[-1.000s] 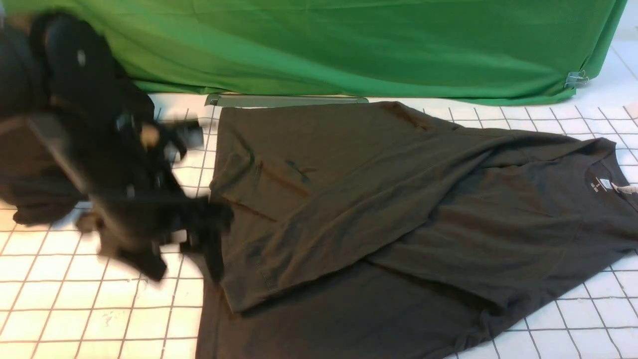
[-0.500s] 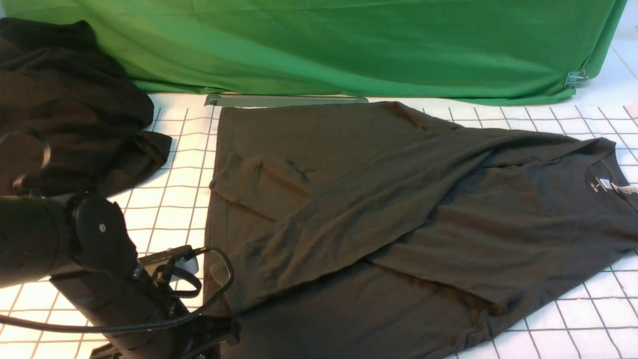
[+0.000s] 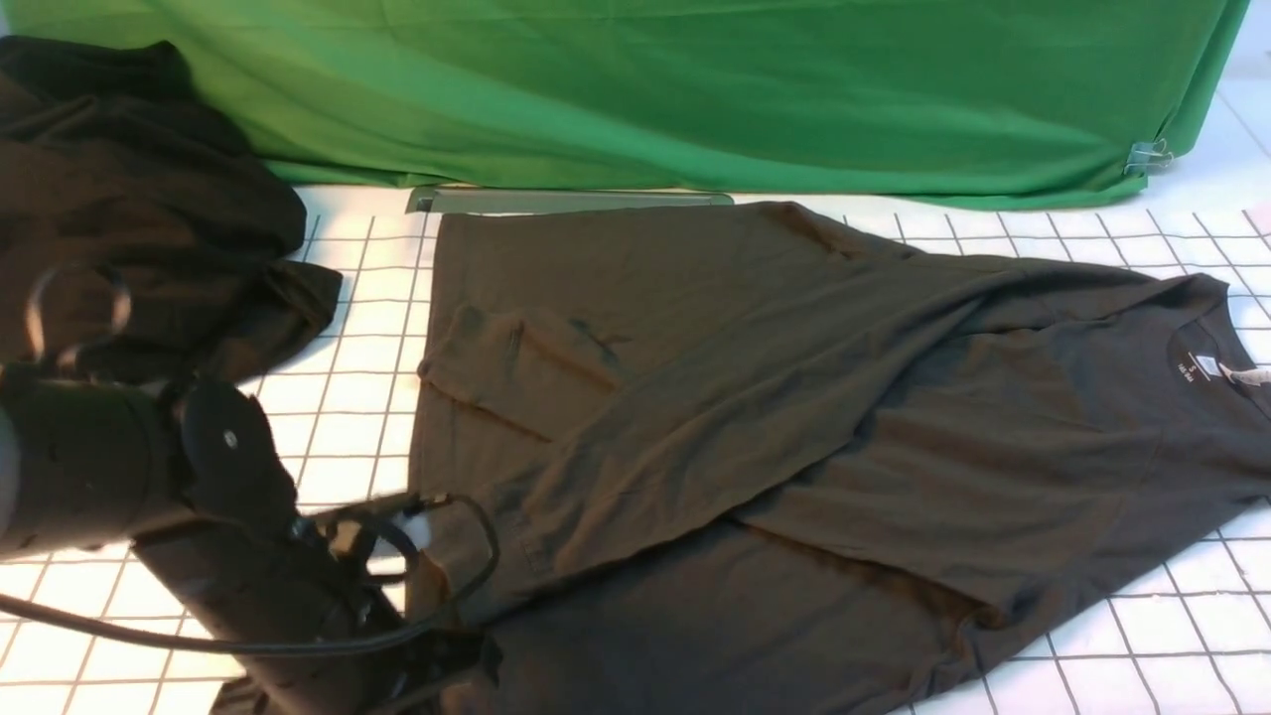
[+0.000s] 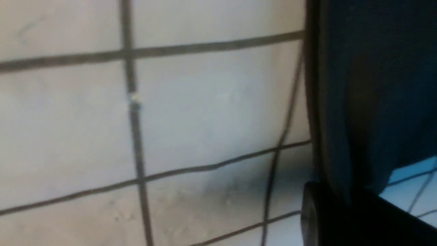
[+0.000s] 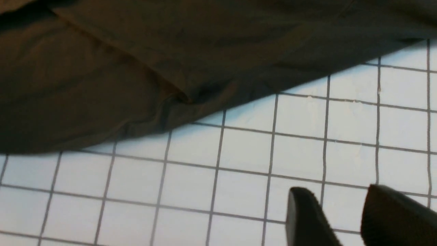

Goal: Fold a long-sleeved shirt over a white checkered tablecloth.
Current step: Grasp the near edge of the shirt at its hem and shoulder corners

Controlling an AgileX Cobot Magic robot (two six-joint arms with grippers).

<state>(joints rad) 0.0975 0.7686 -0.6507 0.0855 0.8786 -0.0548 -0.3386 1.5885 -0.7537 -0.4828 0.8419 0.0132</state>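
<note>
The long-sleeved shirt (image 3: 794, 417) lies spread on the white checkered tablecloth (image 3: 338, 397), a sleeve folded across its body and the white neck label (image 3: 1203, 365) at the far right. My left gripper (image 3: 452, 665) is low at the shirt's near-left corner. In the left wrist view dark cloth (image 4: 368, 85) runs taut into the left gripper (image 4: 341, 205), which looks shut on it. My right gripper (image 5: 344, 205) does not appear in the front view. It stands open over bare tablecloth (image 5: 239, 153), with nothing between its fingers, a short way off the shirt's edge (image 5: 136, 85).
A jet-black heap of cloth (image 3: 129, 218) lies at the back left beside my left arm. The green backdrop (image 3: 695, 89) hangs along the far edge, held by a metal clip (image 3: 1147, 156). A grey strip (image 3: 566, 200) lies at its foot behind the shirt.
My left arm swung down from the back left to the shirt's near-left corner, then shifted slightly right. The shirt corner has bunched a little there.
</note>
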